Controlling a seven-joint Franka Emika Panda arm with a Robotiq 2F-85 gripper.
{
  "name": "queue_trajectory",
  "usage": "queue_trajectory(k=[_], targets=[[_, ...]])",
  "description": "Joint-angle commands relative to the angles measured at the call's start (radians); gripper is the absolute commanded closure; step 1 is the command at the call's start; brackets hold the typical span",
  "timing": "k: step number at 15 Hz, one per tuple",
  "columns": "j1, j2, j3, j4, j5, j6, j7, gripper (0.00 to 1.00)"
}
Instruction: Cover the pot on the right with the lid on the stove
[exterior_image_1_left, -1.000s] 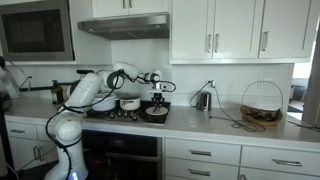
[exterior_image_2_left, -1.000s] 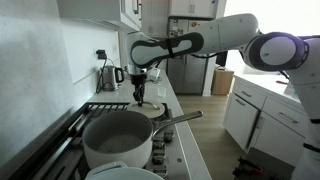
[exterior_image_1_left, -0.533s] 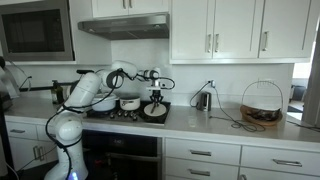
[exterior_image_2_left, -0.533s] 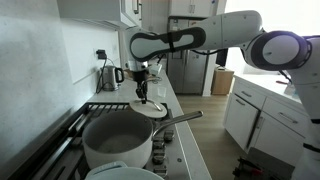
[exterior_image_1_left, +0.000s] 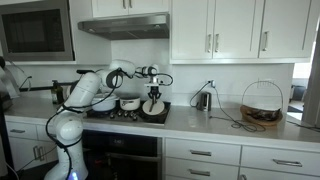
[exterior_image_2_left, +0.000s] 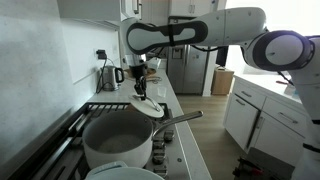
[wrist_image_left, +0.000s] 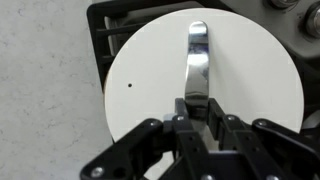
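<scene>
My gripper (wrist_image_left: 198, 118) is shut on the metal handle of a round white lid (wrist_image_left: 150, 85). In both exterior views the lid (exterior_image_1_left: 153, 108) (exterior_image_2_left: 147, 105) hangs tilted under the gripper (exterior_image_1_left: 153, 95) (exterior_image_2_left: 141, 88), lifted above the stove's edge. A pot (exterior_image_1_left: 129, 103) stands on the stove beside the lid. In an exterior view a large white pot with a long handle (exterior_image_2_left: 118, 138) stands open in the foreground.
A black stove grate (wrist_image_left: 100, 40) lies under the lid. A kettle (exterior_image_2_left: 108, 77) stands on the counter and a socket is on the wall above it. A wire basket (exterior_image_1_left: 262, 104) stands further along the counter. Cupboards and a hood hang above.
The gripper has risen with the lid held in it. The lid has come up off the stove and now hangs tilted in the air.
</scene>
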Motion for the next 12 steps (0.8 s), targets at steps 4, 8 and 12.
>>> queue_trajectory(k=[4,8,12], targets=[[0.024,0.075,-0.008,0.096,-0.015,-0.052,0.007,0.94],[0.042,0.151,-0.012,0.170,-0.024,-0.073,0.008,0.94],[0.059,0.219,-0.018,0.265,-0.024,-0.127,0.000,0.94]])
